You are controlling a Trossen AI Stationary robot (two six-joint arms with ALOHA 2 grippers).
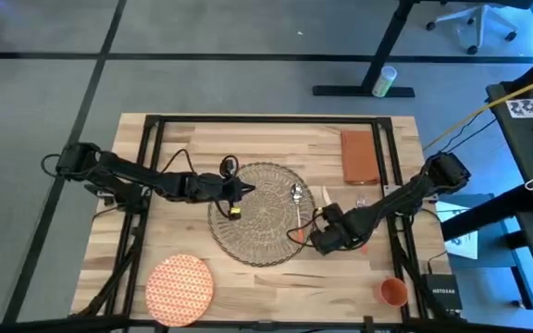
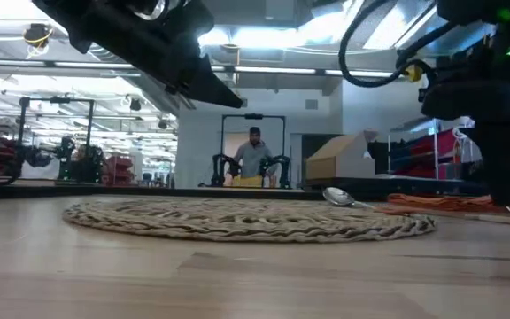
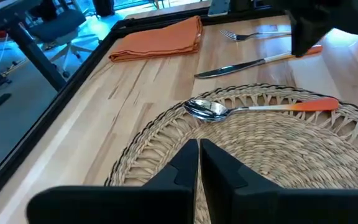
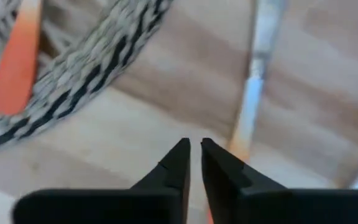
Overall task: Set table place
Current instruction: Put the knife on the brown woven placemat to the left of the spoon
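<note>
While the plate (image 1: 179, 288) lies at seven o'clock on the table (image 1: 183, 139), we see the left gripper (image 1: 245, 189) hovering clenched and empty over the placemat (image 1: 265, 227) at the centre. On the mat's three o'clock edge rests the spoon (image 1: 297, 209); just past it the right gripper (image 1: 318, 242), fingers nearly together and holding nothing, hangs above the knife (image 3: 241, 64). The napkin (image 1: 359, 155) lies at one o'clock, the cup (image 1: 393, 291) at five.
</note>
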